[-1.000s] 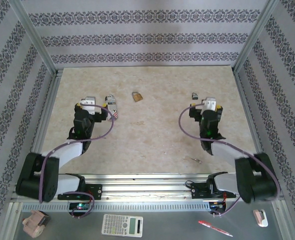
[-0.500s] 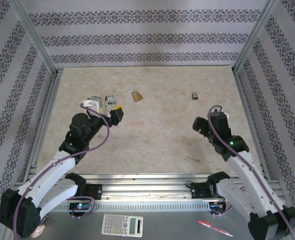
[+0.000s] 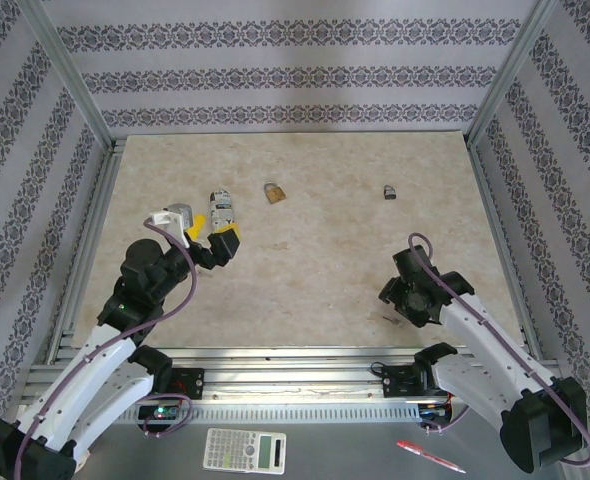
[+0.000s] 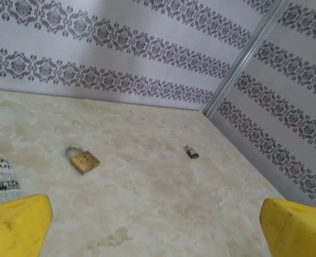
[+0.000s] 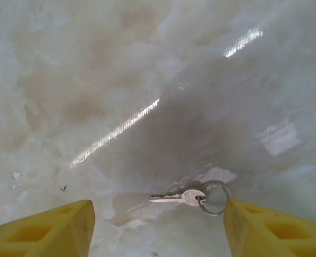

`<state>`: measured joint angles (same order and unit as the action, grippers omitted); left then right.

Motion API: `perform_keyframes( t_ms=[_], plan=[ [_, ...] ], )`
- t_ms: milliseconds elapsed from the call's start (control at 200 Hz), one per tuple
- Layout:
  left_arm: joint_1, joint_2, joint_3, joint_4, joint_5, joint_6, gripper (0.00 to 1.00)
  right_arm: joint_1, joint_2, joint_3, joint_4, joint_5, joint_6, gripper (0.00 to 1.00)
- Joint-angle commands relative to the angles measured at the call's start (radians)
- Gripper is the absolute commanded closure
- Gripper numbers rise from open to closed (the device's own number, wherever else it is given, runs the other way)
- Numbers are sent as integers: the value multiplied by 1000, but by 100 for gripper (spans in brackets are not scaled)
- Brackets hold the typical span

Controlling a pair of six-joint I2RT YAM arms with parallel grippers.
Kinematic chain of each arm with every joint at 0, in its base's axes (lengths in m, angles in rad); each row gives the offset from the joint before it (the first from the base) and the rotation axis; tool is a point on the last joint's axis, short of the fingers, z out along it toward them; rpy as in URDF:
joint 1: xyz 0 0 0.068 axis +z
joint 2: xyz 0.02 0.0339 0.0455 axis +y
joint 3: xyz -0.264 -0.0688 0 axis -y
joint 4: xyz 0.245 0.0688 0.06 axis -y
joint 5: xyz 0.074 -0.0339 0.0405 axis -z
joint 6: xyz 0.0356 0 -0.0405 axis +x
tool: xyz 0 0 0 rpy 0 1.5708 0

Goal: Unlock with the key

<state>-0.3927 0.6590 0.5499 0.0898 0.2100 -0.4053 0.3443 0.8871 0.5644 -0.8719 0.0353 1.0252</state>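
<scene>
The key [image 5: 182, 198], small and pale metal with a split ring [image 5: 214, 197] on its head, lies flat on the marble table [image 3: 305, 270] near the front right. My right gripper [image 5: 158, 227] hangs low over it, jaws open, the key lying between the yellow fingertips [image 5: 56, 230]; the ring lies just short of the right fingertip. From above, the right gripper [image 3: 403, 298] leaves most of the key [image 3: 391, 319] in view. My left gripper [image 3: 211, 238] is raised at the left, open and empty. The brass padlock [image 3: 273, 192] [image 4: 83, 159] and the small dark padlock [image 3: 389, 191] [image 4: 192, 153] lie at the back.
A small printed cylinder [image 3: 218, 205] lies just beyond the left gripper. Patterned walls and metal posts [image 3: 80, 90] close in the table. A metal rail [image 3: 295, 362] runs along the front edge; a calculator [image 3: 244, 450] and a red pen [image 3: 430, 457] lie in front of it.
My right arm has swung from beside the dark padlock at the back to the front right, down over the key, and its jaws have narrowed. The left gripper has risen and tilted up to about level.
</scene>
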Motion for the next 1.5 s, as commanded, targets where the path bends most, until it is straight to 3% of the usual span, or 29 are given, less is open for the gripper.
perform_keyframes(
  t_ms=[0, 115, 370, 724, 1494],
  plan=[
    [-9, -19, 46, -85, 8, -10, 1, 12, -46, -20, -68, -22, 102, 41],
    [-9, -41, 40, -96, -13, 0, 1, 1, -71, -72, -68, -35, 144, 49],
    [-9, -59, 35, -104, -34, 15, 1, -17, -7, -73, -67, -26, 139, 55],
    [-8, -117, 34, -155, -72, 19, 1, -36, 84, -42, -69, -41, 155, 56],
    [-8, -198, 37, -214, -136, 13, 1, 67, 294, 47, -137, -1, 273, 57]
  ],
)
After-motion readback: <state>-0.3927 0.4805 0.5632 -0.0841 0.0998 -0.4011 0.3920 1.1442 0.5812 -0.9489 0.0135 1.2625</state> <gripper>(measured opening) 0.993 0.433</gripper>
